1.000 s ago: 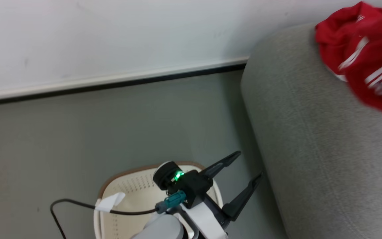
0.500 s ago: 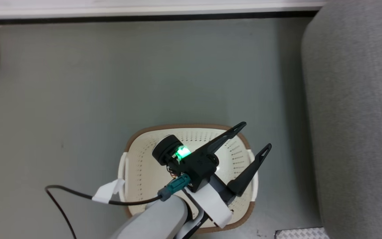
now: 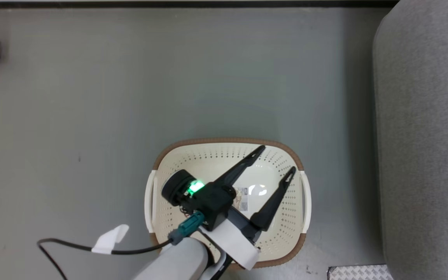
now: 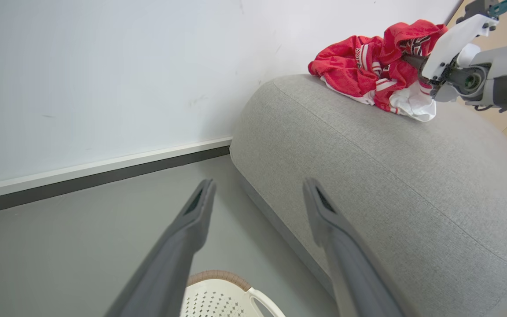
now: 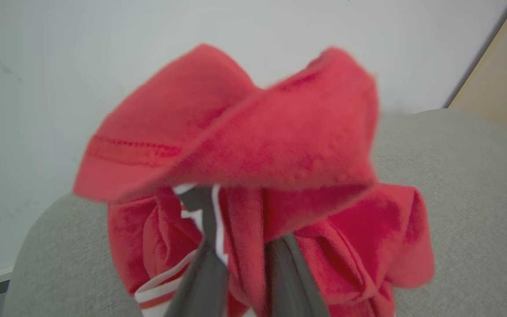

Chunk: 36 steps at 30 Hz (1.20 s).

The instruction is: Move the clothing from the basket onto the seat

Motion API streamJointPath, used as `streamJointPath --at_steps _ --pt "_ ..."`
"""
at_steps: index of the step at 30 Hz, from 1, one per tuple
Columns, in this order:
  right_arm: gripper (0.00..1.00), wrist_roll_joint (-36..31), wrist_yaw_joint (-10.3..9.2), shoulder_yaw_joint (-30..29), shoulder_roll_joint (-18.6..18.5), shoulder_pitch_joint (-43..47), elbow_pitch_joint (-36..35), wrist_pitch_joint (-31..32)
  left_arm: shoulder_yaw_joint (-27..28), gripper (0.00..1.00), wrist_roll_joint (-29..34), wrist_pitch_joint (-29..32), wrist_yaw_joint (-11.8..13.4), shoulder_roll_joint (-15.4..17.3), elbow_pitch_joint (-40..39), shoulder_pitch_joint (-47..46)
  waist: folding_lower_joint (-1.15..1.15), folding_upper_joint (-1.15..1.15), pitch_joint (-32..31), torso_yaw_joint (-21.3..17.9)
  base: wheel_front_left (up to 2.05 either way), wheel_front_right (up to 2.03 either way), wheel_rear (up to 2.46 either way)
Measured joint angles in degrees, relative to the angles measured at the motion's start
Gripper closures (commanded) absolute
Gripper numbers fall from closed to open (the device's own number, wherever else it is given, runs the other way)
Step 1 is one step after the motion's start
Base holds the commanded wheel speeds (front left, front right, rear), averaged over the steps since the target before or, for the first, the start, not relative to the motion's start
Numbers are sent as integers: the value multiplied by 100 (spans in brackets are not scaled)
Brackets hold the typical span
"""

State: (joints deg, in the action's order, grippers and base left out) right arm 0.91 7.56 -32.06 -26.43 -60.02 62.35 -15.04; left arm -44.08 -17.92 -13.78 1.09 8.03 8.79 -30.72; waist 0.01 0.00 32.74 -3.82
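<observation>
left gripper (image 3: 278, 158) jaws spread | right gripper (image 5: 240, 220) jaws pinching clothing (image 5: 280, 145) on seat (image 4: 390, 176) | risk: fabric may snag, drag off

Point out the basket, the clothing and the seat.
basket (image 3: 228, 140), head view, far brown rim.
clothing (image 4: 346, 57), left wrist view, red folds.
seat (image 4: 390, 185), left wrist view, grey upholstery.
</observation>
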Motion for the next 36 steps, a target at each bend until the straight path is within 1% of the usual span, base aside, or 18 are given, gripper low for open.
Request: streamJointPath --at_steps 1,5,7,9,12,15,19,22,25,29,33,36 --pt "0 -169 0 -32 60 22 -15 1 35 0 -18 -1 8 24 -3 34 0 0 -44 -14 0 0 0" --pt "0 -508 -1 -142 320 -46 -133 0 157 0 -109 -38 75 78 -10 84 0 0 -235 -86 0 0 0" --pt "0 -637 0 -36 456 -24 -208 0 247 0 -159 -51 97 94 -16 146 0 0 -361 -121 0 0 0" --pt "0 -638 0 133 487 175 -366 0 310 0 -192 -77 124 119 3 193 -1 0 -503 -144 0 0 0" --pt "0 -381 0 339 527 756 -971 -2 449 0 -307 -93 141 148 44 279 -1 0 -733 -160 0 0 0" --pt "0 54 0 628 656 1614 -1656 -9 657 0 -425 -102 203 158 77 460 -1 0 -993 -152 0 0 0" --pt "0 428 0 1017 694 2677 -2531 -10 969 0 -497 -131 281 209 103 875 -2 0 -1407 -124 0 0 0" --pt "0 655 -1 1262 821 3293 -3077 -11 1269 0 -498 -135 365 268 78 1256 -2 0 -1745 -96 0 0 0" --pt "0 844 -1 1544 958 3891 -3506 -11 1605 0 -502 -135 434 285 55 1683 -3 0 -2099 -57 0 0 0" --pt "0 929 0 1824 1188 4496 -3946 -11 1971 0 -493 -136 432 271 73 2199 -3 0 -2550 17 0 0 0" --pt "0 1001 0 1960 1503 5054 -4259 -11 2286 0 -477 -136 324 192 145 2614 -3 0 -2963 127 0 0 0" --pt "0 1046 -1 2074 1772 5479 -4521 -11 2592 0 -417 -136 296 156 153 2826 -3 0 -3197 265 0 0 0"
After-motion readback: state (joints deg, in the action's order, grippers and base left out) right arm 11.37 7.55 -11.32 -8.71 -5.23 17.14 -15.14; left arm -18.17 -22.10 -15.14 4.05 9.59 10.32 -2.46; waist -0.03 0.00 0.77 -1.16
